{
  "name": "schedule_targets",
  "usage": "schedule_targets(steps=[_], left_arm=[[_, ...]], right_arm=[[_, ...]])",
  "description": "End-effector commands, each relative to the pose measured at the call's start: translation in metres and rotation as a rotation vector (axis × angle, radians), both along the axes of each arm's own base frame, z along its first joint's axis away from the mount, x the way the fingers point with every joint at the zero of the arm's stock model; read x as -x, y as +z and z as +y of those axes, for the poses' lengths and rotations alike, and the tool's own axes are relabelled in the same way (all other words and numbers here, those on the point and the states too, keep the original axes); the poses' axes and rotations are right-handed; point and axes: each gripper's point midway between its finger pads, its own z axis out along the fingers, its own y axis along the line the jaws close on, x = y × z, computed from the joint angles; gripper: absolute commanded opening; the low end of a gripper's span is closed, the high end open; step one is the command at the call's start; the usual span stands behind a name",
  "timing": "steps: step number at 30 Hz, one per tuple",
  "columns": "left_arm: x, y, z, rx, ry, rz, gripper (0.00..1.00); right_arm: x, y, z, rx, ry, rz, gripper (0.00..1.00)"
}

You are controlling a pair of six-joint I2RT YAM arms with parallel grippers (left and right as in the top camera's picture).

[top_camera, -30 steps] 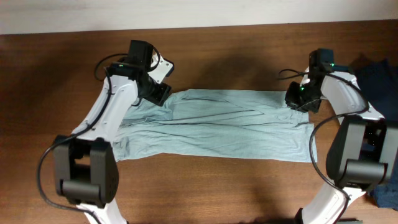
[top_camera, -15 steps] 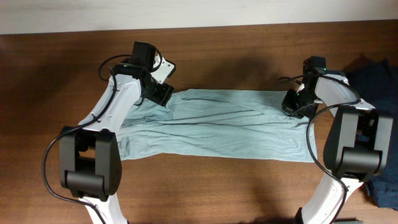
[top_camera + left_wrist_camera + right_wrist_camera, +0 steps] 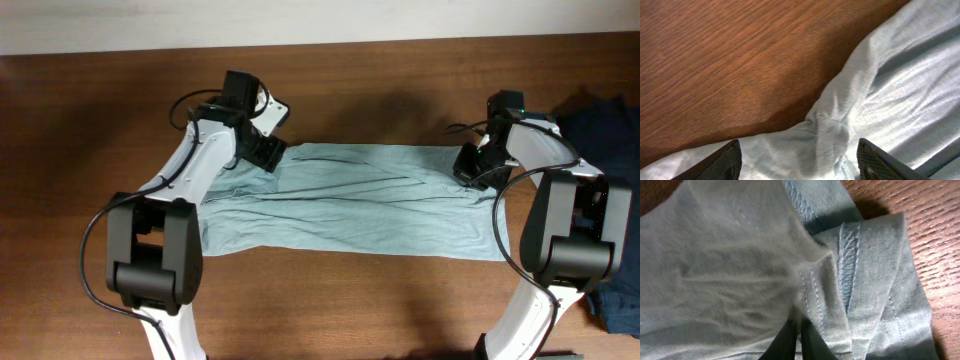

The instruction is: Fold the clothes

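Pale grey-blue soft T-shirt lies on your brown wooden table, seemingly folded into a long strip. Left claw hovers released over one far corner; right claw pinches the other. Crosswise folds remain.

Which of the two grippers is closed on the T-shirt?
The right gripper: its fingers pinch the stitched edge of the T-shirt. The left gripper has its fingers wide apart over the cloth.
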Motion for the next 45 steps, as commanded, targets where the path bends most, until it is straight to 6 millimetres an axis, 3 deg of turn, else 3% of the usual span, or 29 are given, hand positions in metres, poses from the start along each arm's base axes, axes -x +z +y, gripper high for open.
schedule_targets(steps=[1,4,9,10,14,20,24,29,34,36,37,39,41,45], left_arm=[[0.006,-0.019,-0.009,-0.028,-0.057,0.037,0.73],[0.010,-0.026,-0.008,-0.088,-0.062,0.052,0.53],[0.008,-0.027,0.003,-0.158,-0.045,0.038,0.28],[0.008,-0.027,0.006,-0.174,-0.047,0.036,0.14],[0.001,-0.016,0.018,-0.247,-0.022,0.014,0.07],[-0.013,0.029,0.020,-0.279,-0.016,-0.019,0.10],[-0.009,0.041,0.018,-0.292,-0.050,-0.002,0.15],[0.009,0.037,0.022,-0.318,-0.081,0.074,0.22],[0.020,0.035,0.024,-0.324,-0.089,0.116,0.22],[0.021,0.033,0.014,-0.269,-0.103,0.122,0.51],[0.024,0.030,0.007,-0.227,-0.115,0.138,0.57],[0.028,0.026,0.003,-0.199,-0.123,0.159,0.57],[0.038,0.015,-0.004,-0.154,-0.138,0.196,0.49],[0.045,-0.007,-0.010,-0.154,-0.155,0.202,0.49]], right_arm=[[0.016,-0.024,-0.010,0.056,-0.012,0.089,0.11],[0.017,-0.024,-0.010,0.055,-0.012,0.094,0.11],[0.017,-0.024,-0.010,0.055,-0.012,0.094,0.11],[0.018,-0.024,-0.010,0.054,-0.012,0.095,0.11],[0.018,-0.024,-0.012,0.066,-0.012,0.098,0.11],[0.019,-0.024,-0.015,0.084,-0.012,0.101,0.11],[0.020,-0.024,-0.015,0.083,-0.012,0.105,0.10],[0.020,-0.024,-0.015,0.084,-0.012,0.108,0.10],[0.021,-0.024,-0.017,0.097,-0.012,0.112,0.09],[0.021,-0.024,-0.017,0.097,-0.012,0.112,0.10],[0.021,-0.024,-0.017,0.097,-0.012,0.111,0.10],[0.021,-0.024,-0.017,0.097,-0.012,0.112,0.10],[0.022,-0.024,-0.017,0.096,-0.012,0.114,0.10],[0.022,-0.024,-0.017,0.096,-0.012,0.114,0.10]])
